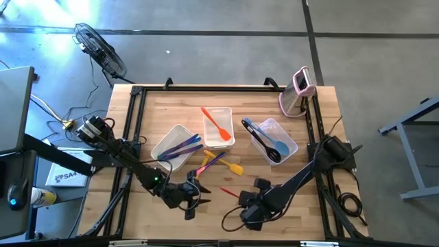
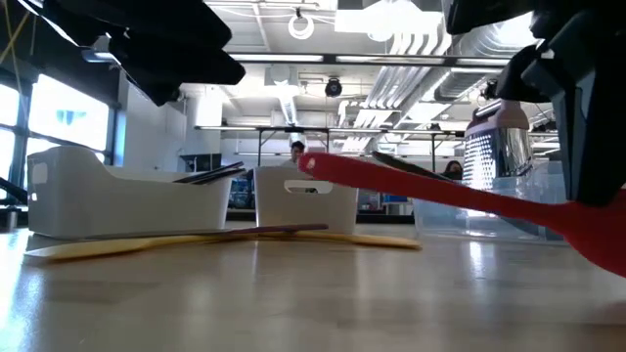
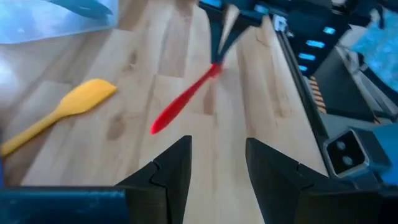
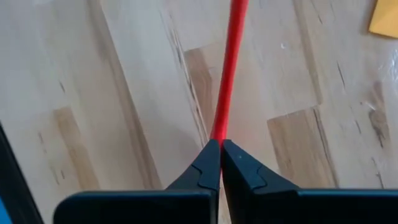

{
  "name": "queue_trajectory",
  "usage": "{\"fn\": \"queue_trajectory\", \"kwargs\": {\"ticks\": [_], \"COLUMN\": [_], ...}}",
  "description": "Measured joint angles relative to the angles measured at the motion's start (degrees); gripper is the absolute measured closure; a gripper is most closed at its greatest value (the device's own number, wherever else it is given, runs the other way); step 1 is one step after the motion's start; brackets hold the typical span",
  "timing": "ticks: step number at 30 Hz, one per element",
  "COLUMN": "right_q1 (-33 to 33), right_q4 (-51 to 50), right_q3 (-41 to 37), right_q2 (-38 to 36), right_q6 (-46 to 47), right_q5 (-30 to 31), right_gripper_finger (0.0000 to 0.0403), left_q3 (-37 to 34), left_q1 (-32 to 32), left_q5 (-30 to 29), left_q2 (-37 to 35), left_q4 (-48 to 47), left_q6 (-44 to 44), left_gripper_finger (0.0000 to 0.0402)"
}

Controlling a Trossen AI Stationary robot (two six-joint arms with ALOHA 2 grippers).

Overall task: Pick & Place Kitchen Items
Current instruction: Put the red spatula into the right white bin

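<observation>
The right pincer (image 4: 220, 163) pinches the thin red spoon (image 4: 231, 62) by one end. The spoon is long, slim and bright red, low over the wooden worktop (image 1: 288, 147) near its front edge. The left pincer (image 3: 217, 168) hangs spread nearby, holding nothing.

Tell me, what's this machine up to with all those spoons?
It is sorting utensils into white and clear tubs. The right gripper has its jaws shut on the handle of a red utensil at the table's front. The left gripper waits beside it, open and empty. A yellow spatula lies loose nearby.
</observation>
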Motion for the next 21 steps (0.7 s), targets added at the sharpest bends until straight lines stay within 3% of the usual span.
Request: {"fn": "queue_trajectory", "kwargs": {"ticks": [7, 16, 21], "right_q1": [0.0, -0.04, -0.06], "right_q4": [-0.08, 0.1, 0.23], "right_q3": [0.02, 0.07, 0.11], "right_q2": [0.3, 0.3, 0.3], "right_q6": [-0.65, -0.74, -0.74], "right_q5": [0.24, 0.96, 1.04], "right_gripper_finger": [0.0401, 0.04, 0.04], "left_q3": [0.0, 0.0, 0.02], "left_q1": [1.6, 5.35, 5.64], "left_q5": [-2.56, 4.44, 10.41], "left_q2": [0.17, 1.14, 3.9], "left_q4": [1.31, 1.05, 2.46], "left_q6": [0.13, 0.66, -3.27], "left_gripper_finger": [0.0254, 0.0253, 0.0217]}}
